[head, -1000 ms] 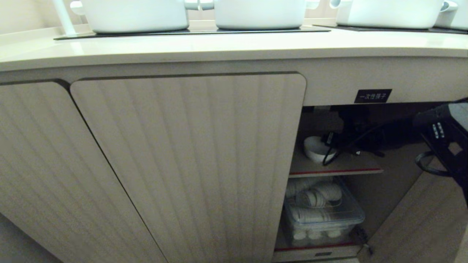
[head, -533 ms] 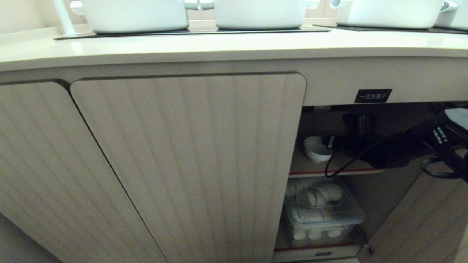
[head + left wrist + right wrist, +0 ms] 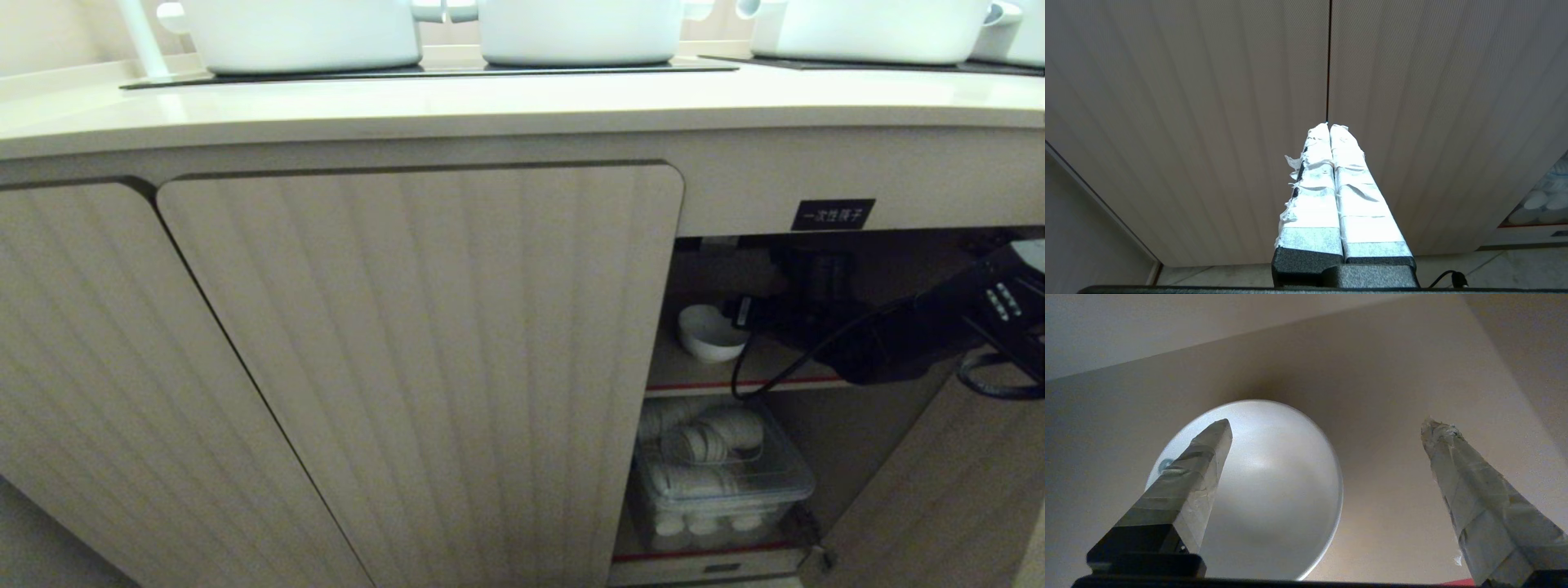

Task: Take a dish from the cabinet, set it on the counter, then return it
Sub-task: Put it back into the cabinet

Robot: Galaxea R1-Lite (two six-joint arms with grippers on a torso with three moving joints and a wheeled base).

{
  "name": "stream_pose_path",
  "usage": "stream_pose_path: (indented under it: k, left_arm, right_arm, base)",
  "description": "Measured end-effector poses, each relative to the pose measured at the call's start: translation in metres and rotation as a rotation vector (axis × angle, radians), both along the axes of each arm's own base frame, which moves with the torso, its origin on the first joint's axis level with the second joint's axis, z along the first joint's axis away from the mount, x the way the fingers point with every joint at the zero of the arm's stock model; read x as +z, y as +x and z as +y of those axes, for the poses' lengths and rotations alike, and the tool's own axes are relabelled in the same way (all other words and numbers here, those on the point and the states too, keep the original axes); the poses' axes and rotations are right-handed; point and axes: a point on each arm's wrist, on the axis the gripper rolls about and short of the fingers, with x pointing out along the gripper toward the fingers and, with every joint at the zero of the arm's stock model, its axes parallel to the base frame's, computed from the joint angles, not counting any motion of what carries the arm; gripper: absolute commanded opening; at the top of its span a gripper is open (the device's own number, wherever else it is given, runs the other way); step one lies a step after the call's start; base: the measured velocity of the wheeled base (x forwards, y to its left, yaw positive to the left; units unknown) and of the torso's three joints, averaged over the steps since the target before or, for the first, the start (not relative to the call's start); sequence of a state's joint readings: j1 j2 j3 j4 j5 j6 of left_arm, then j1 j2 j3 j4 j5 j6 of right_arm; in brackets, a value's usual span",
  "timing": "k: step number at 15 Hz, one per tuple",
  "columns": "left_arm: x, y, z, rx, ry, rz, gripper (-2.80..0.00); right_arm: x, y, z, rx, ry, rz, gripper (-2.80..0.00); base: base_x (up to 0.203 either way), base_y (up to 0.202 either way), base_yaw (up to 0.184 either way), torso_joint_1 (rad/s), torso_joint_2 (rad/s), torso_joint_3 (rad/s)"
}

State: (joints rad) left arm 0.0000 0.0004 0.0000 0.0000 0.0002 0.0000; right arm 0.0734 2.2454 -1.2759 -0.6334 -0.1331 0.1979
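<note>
The dish [image 3: 709, 331], a small white bowl, stands upright on the inner shelf [image 3: 759, 374] of the cabinet [image 3: 424, 343], whose right-hand door is swung open. My right arm [image 3: 898, 347] reaches in from the right. In the right wrist view my right gripper [image 3: 1329, 424] is open wide, with one taped finger [image 3: 1196, 473] over the dish [image 3: 1274, 477] and the other well off to its side, gripping nothing. The left gripper [image 3: 1329, 126] is shut and empty, facing the closed fluted doors. The counter [image 3: 490, 106] runs above.
Large white pots [image 3: 302, 33] [image 3: 580, 28] [image 3: 865, 28] stand on the counter's black panels. A clear box of white crockery [image 3: 718, 482] fills the lower shelf. The open door [image 3: 939, 498] hangs at the right, and a black cable [image 3: 767, 371] loops below the arm. A black label [image 3: 832, 214] sits above the opening.
My right arm has shifted in the opening and its hand has tilted. The dish stays on the shelf and shows more of its rim. The gripper has stayed open.
</note>
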Motion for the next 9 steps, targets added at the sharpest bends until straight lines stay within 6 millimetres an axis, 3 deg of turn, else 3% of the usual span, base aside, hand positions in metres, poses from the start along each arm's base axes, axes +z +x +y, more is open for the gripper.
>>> stream_pose_path:
  k: [9]
  left_arm:
    - [0.000,0.000,0.000,0.000,0.000,0.000,-2.80]
  right_arm:
    - [-0.007,-0.023,0.000,0.114,-0.096,-0.093,0.00]
  base:
    - [0.000,0.000,0.000,0.000,0.00,0.000]
